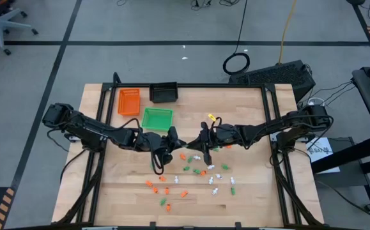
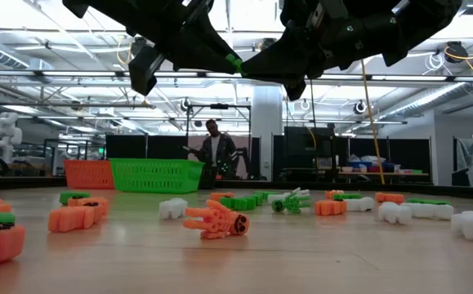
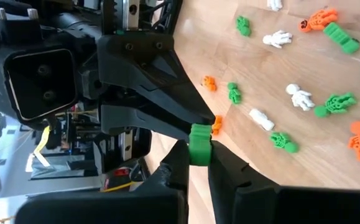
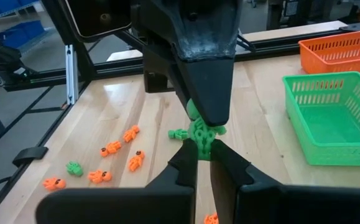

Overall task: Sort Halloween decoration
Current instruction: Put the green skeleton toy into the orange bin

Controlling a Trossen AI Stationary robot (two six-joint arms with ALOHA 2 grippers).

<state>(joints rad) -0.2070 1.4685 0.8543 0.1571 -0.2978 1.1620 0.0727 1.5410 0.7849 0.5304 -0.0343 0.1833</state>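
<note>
I have both arms raised over the middle of the table (image 1: 248, 191), tips meeting above the scatter. The left gripper (image 3: 199, 155) and the right gripper (image 4: 203, 144) both have narrow jaws pinched on the same small green piece (image 3: 199, 144); from each wrist view I see it squeezed between that arm's own fingers with the other arm's fingers clamped on it from the opposite side. It looks to me like a hand-over in mid-air, well clear of the wood.

As for progress, I judge I'm near the start. Nearly all the Halloween decoration (image 1: 197, 171) lies loose on the table, orange, green and white pieces mixed together just below the grippers and toward the near edge. The green tray (image 1: 156, 119), the orange tray (image 1: 128, 101) and the black tray (image 1: 163, 93) sit at the far left, and I see nothing lying in the green one from the right wrist view; the others I can't check.
</note>
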